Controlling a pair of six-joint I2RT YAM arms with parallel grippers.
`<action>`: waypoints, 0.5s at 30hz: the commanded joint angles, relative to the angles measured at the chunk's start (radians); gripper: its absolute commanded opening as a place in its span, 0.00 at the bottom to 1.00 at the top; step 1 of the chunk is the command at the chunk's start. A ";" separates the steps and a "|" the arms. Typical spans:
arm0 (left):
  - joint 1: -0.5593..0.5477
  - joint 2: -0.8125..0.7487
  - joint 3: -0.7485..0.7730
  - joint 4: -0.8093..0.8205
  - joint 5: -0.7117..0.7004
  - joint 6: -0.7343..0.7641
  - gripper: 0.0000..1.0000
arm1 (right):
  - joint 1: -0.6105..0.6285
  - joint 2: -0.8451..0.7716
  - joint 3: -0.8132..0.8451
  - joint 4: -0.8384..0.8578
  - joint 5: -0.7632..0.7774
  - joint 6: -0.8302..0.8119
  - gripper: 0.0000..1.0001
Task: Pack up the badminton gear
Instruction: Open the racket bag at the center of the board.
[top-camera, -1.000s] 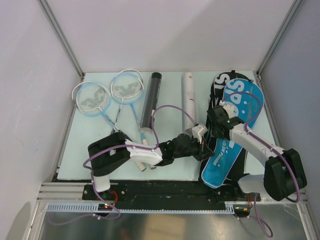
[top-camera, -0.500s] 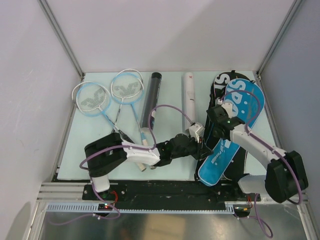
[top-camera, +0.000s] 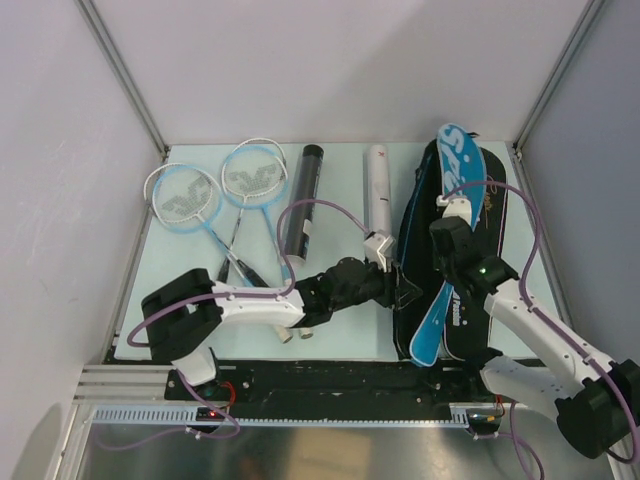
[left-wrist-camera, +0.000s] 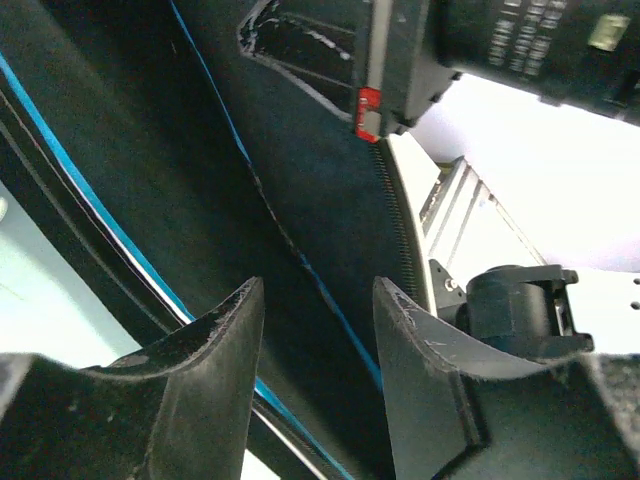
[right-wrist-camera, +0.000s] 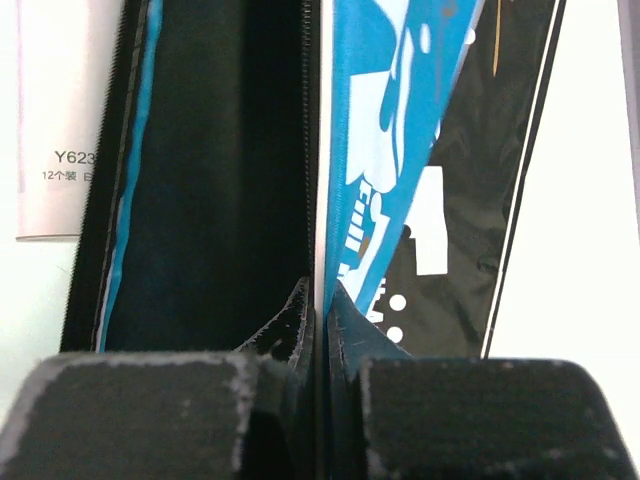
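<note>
Two rackets with pale-blue heads (top-camera: 185, 195) (top-camera: 253, 175) lie at the table's far left, and a long black tube (top-camera: 302, 208) lies beside them. The black racket bag (top-camera: 492, 215) lies at the right. Its blue flap (top-camera: 462, 165) stands up on edge, so the dark inside (right-wrist-camera: 210, 200) shows. My right gripper (top-camera: 452, 215) (right-wrist-camera: 320, 300) is shut on the flap's zipper edge. My left gripper (top-camera: 404, 292) (left-wrist-camera: 315, 300) is at the bag's near-left edge. It is open with nothing between its fingers, and black fabric with blue piping (left-wrist-camera: 300, 260) lies beyond them.
A white printed tube (top-camera: 377, 188) (right-wrist-camera: 50, 120) lies between the black tube and the bag. My left arm stretches across the near middle of the mat (top-camera: 340, 290). Frame posts stand at the back corners, with walls close on both sides.
My right gripper closed on the blue flap and lifted it from flat to standing on edge, which opened the bag. My left gripper let go of the bag and opened.
</note>
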 joint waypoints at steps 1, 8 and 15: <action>0.007 0.017 0.009 -0.021 0.002 -0.038 0.52 | 0.048 0.001 0.003 0.122 0.072 -0.088 0.00; 0.046 -0.100 -0.034 -0.080 -0.052 -0.010 0.55 | 0.073 0.031 0.003 0.120 0.118 -0.120 0.00; 0.235 -0.321 -0.026 -0.448 -0.136 0.003 0.61 | 0.027 0.067 0.001 0.114 0.058 -0.047 0.00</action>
